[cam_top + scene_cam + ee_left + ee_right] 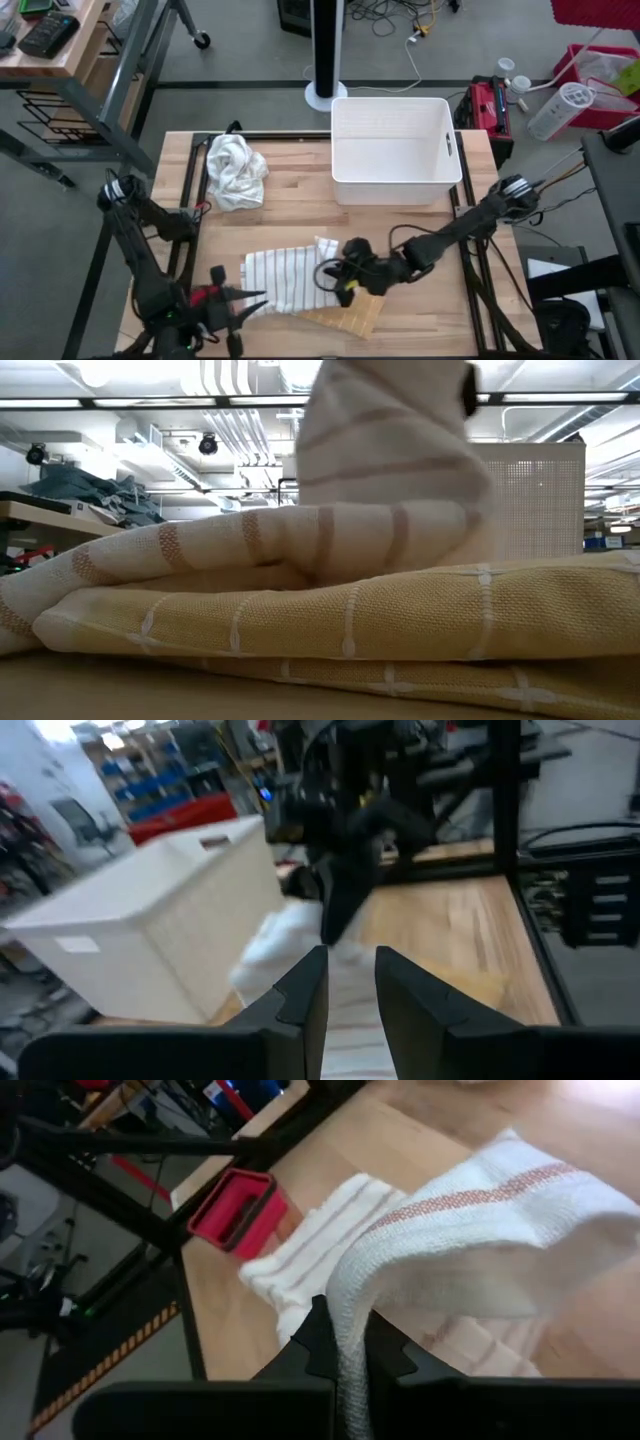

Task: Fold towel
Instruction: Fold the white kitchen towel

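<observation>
- The striped towel (285,275) lies near the front edge of the worktop (420,240), about midway along it, its long axis running left to right; its right end is lifted and draped over itself.
- Under its right part lies a yellow cloth (352,318), which sticks out toward the front edge.
- The right gripper (335,272) sits at the towel's right end, clenched on the raised edge; its wrist view shows the fabric pinched between the fingers (320,1342) and hanging in a fold above the flat part.
- From that gripper the rest of the towel stretches leftward, so the fold would, I judge, travel along the long axis toward the left end.
- The left gripper (243,300) hovers just beside the towel's front left corner, fingers (305,995) a little apart, grasping nothing visible.
- The right arm is plainly the nearer one to the lifted edge; the left is nearer the free end.
- A crumpled white cloth (236,170) and a white bin (395,150) sit well apart, toward the back edge.
</observation>
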You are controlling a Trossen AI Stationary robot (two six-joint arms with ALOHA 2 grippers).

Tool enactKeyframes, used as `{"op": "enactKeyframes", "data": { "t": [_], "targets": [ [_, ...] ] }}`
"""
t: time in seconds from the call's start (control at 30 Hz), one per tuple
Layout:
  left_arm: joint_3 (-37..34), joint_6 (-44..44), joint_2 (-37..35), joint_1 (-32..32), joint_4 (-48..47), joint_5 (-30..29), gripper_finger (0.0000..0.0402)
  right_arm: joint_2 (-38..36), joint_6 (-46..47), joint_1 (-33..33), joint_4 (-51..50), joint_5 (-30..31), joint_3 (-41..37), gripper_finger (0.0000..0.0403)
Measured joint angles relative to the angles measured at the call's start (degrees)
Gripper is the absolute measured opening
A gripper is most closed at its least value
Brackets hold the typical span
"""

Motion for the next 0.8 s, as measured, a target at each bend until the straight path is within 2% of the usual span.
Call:
{"op": "enactKeyframes", "data": {
  "t": [0.27, 0.57, 0.8],
  "targets": [
    [-0.7, -1.0, -0.2, -4.1, -1.2, -7.1, 0.0077, 9.2, -7.4, -3.0, 0.1, -1.7, 14.2, 0.0000],
    [-1.2, -2.1, -0.2, -4.6, -1.1, -7.4, 0.0077, 20.7, -10.5, -5.4, -1.5, -6.2, 27.5, 0.0000],
    [-1.3, -2.1, -0.2, -4.6, -1.1, -7.4, 0.0077, 26.9, -13.9, -5.6, -11.7, -6.0, 38.0, 0.0000]
  ]
}}
